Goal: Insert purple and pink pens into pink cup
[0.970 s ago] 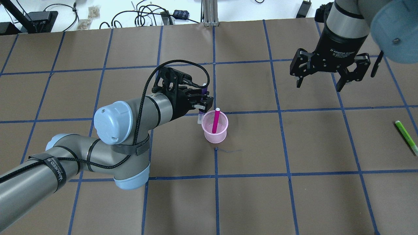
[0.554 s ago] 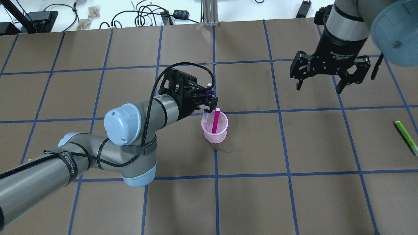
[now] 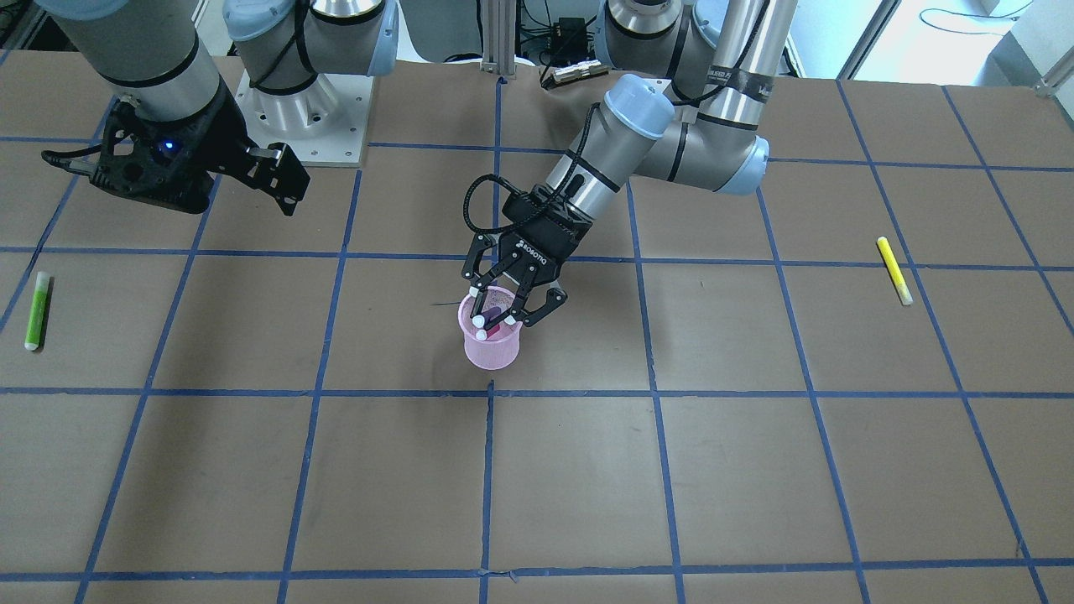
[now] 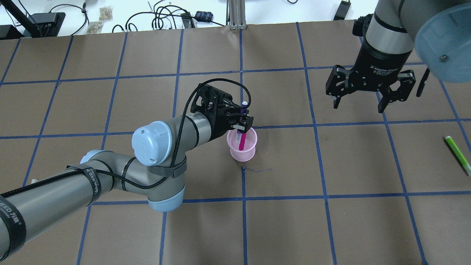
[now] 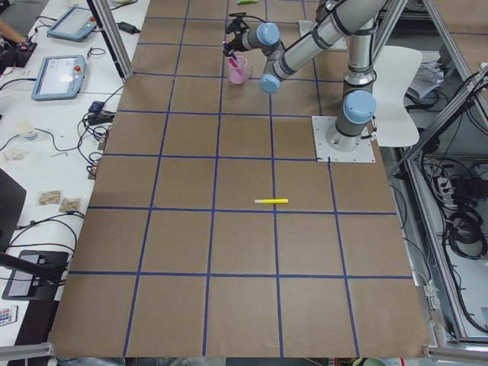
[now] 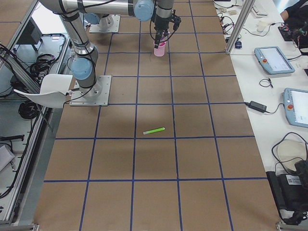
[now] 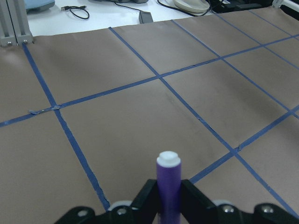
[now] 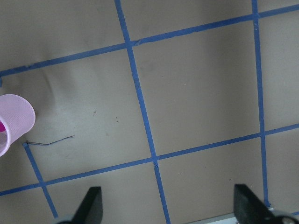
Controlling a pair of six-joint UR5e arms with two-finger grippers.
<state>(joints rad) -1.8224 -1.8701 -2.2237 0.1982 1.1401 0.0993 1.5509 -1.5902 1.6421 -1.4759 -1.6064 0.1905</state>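
The pink mesh cup (image 4: 241, 155) stands near the table's middle with the pink pen (image 4: 241, 142) upright inside it. My left gripper (image 4: 241, 124) is shut on the purple pen (image 4: 243, 109) and holds it nearly upright over the cup's mouth, white cap on top. The pen's lower end is at the rim; how deep it reaches is hidden. The left wrist view shows the purple pen (image 7: 168, 186) clamped between the fingers. In the front view the left gripper (image 3: 503, 312) hangs over the cup (image 3: 493, 352). My right gripper (image 4: 358, 105) is open and empty, high at the far right.
A green pen (image 4: 457, 154) lies near the table's right edge and also shows in the front view (image 3: 38, 309). A yellow pen (image 3: 894, 270) lies on the robot's left side. The right wrist view catches the cup (image 8: 18, 119) at its left edge.
My left gripper has moved right with the purple pen, from beside the cup's left rim to over its mouth. The right gripper has barely shifted.
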